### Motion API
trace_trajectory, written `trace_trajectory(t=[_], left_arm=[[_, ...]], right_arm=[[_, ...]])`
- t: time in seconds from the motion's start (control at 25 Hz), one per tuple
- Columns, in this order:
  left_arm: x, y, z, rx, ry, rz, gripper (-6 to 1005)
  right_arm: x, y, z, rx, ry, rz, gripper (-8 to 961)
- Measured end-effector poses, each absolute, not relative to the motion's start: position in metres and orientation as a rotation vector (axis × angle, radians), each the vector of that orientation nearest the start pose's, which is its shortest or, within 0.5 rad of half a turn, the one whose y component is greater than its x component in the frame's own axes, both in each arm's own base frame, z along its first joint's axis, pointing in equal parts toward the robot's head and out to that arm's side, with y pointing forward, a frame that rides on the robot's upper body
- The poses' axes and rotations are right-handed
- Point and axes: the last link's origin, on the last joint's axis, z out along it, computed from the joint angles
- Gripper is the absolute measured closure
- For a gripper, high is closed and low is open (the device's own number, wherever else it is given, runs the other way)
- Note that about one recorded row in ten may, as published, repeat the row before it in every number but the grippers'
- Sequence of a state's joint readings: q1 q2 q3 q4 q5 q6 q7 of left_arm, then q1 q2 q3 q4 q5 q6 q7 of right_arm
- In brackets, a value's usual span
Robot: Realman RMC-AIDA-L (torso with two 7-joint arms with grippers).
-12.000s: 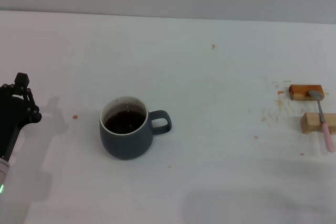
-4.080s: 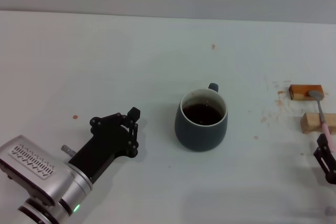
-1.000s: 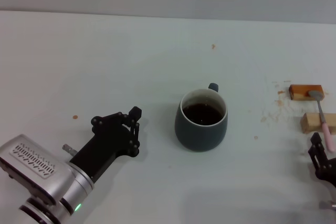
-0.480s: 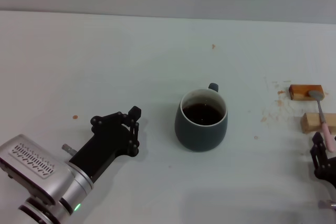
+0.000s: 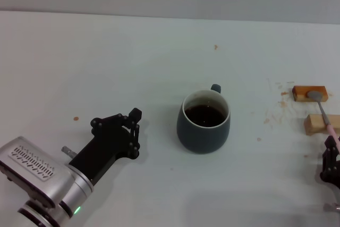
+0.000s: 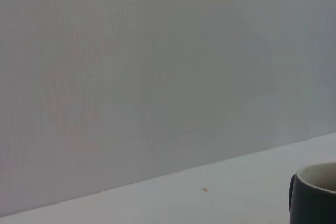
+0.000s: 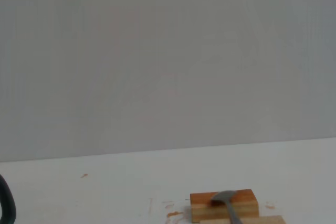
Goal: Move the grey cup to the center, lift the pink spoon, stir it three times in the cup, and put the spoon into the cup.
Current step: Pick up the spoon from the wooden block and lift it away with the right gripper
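The grey cup [image 5: 204,123] stands at the table's middle with dark liquid inside and its handle turned away from me. It also shows in the left wrist view [image 6: 315,192]. My left gripper [image 5: 125,125] is shut and rests on the table to the cup's left, apart from it. The pink spoon [image 5: 324,119] lies across two wooden blocks at the right, its metal bowl [image 7: 224,198] on the farther block. My right gripper [image 5: 330,155] is at the right edge, closing on the near end of the spoon's handle.
A brown wooden block [image 5: 309,93] and a tan wooden block [image 5: 317,125] sit at the right under the spoon, with brown stains [image 5: 276,112] beside them. A small orange spot [image 5: 76,118] marks the table at the left.
The right gripper has moved slightly right at the handle's end. The spoon has swung, its bowl shifting left on the brown block. The cup and left arm have moved right.
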State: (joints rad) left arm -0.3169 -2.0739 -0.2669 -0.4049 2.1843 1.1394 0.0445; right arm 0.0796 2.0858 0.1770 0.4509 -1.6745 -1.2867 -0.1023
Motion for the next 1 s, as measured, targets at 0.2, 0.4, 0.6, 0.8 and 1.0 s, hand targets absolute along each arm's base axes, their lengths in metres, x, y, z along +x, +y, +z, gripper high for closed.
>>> trace_trajectory(t=[0.2, 0.4, 0.6, 0.8, 1.0], left_arm=[[-0.284, 0.251, -0.112, -2.084, -0.415, -0.696, 1001], [-0.284, 0.249, -0.113, -2.084, -0.419, -0.695, 1001], [-0.285, 0.249, -0.113, -2.084, -0.421, -0.692, 1001], [-0.285, 0.249, -0.113, -2.085, -0.418, -0.689, 1001], [-0.285, 0.250, -0.113, -2.086, -0.417, -0.691, 1001]], right_arm=[[0.352, 0.183, -0.076, -1.540, 0.792, 0.576, 910], [0.343, 0.177, -0.070, -1.502, 0.748, 0.613, 910], [0.329, 0.180, -0.061, -1.509, 0.719, 0.633, 911], [0.311, 0.190, -0.042, -1.522, 0.708, 0.604, 911], [0.303, 0.194, -0.034, -1.526, 0.687, 0.572, 912]])
